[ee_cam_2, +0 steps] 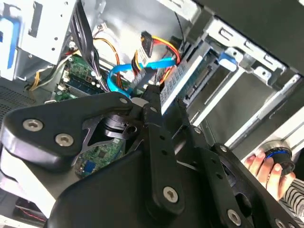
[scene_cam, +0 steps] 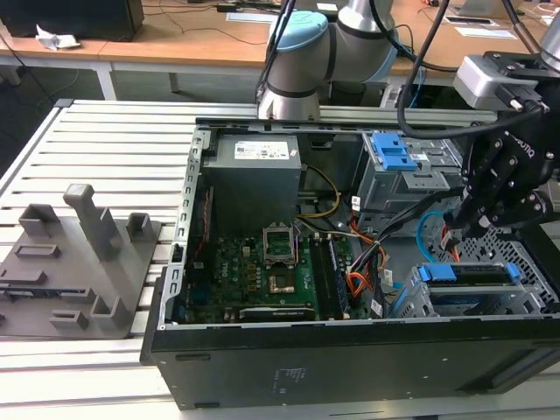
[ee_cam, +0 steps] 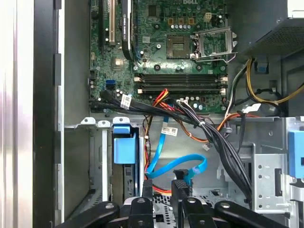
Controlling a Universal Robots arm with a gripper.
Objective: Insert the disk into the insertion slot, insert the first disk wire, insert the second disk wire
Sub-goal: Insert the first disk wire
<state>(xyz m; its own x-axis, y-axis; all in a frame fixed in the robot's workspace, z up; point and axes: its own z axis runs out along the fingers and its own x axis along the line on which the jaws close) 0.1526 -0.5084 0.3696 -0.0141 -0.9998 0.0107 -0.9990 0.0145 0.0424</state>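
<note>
The disk, in its blue frame, sits inside the insertion slot, a perforated metal cage at the case's front corner on the exterior view's right. My gripper hangs just behind the disk, reaching down into the case. The first disk wire shows as an orange-red strip between the fingers, and the gripper is part open. The second disk wire, light blue, loops loose just beyond the fingertips, also seen as a blue curve beside the gripper.
A black cable bundle runs past the gripper. The motherboard and power supply fill the case's middle. A grey bay with a blue latch stands behind. A grey fixture lies outside the case. A person's hand rests nearby.
</note>
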